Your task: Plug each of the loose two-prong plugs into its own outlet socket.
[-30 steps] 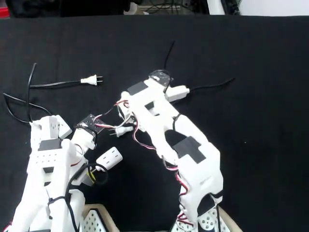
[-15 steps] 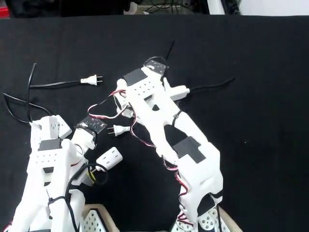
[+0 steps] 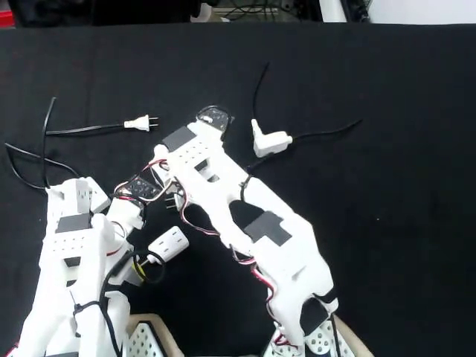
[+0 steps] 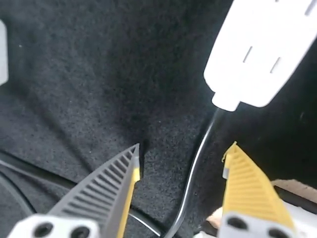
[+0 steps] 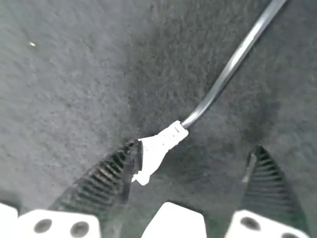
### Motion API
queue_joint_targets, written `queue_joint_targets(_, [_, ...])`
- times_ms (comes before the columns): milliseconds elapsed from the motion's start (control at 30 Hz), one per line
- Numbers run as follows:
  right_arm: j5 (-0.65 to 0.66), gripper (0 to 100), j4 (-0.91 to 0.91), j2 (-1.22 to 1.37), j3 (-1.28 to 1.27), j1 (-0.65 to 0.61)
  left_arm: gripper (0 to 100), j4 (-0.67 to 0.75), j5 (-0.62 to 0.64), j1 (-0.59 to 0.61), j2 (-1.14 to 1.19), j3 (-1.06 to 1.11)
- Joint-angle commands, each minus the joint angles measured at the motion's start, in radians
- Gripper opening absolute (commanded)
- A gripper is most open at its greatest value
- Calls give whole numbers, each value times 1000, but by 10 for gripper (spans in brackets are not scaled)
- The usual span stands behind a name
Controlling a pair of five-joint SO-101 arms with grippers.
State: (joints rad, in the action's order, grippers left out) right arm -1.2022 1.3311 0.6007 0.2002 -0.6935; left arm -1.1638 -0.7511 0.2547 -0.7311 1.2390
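Standing by the black-covered table (image 3: 387, 223), I see both arms stretched in from its near edge. The right gripper (image 5: 195, 148) hangs low over the cloth, left of the middle of the surface. Its jaws are spread wide and have hold of nothing. A white two-prong plug (image 5: 157, 148) lies flat between them, just beside one ribbed finger (image 5: 106, 186) and well apart from the other. I cannot tell whether it touches that finger. Its dark cord (image 5: 233, 62) runs away from the gripper across the cloth.

The left gripper (image 4: 181, 158) sits close to the near edge on the left side. Its yellow-faced fingers are parted, with only a thin black lead (image 4: 195, 168) running between them. Just beyond their tips lies a white outlet socket (image 4: 262, 54), flat on the cloth with its slots facing up.

A second loose plug (image 3: 141, 123) lies toward the far left part of the surface, prongs pointing to the right and its cord trailing off toward the left edge. A second white socket (image 3: 271, 141) rests near the middle, just beyond the right arm, with its black cord leading toward the right edge.
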Motion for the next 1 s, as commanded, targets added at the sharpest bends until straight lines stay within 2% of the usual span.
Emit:
queue_joint_targets(0, [-12,281,-35,27,19,-20,267,11,-5,10,-15,-8])
queue_joint_targets(233, [-6,21,-89,48,21,-57,267,11,-5,15,-15,-10])
queue_joint_targets(267, [-5,8,-83,47,22,-58,267,11,-5,15,-15,-10])
queue_joint_targets(500, [3,11,120,48,142,-40,267,11,-5,15,-15,-10])
queue_joint_targets(733, [114,11,425,44,291,18,267,11,-5,15,-15,-10])
queue_joint_targets(967, [206,11,434,-182,216,21,267,11,-8,15,-15,-10])
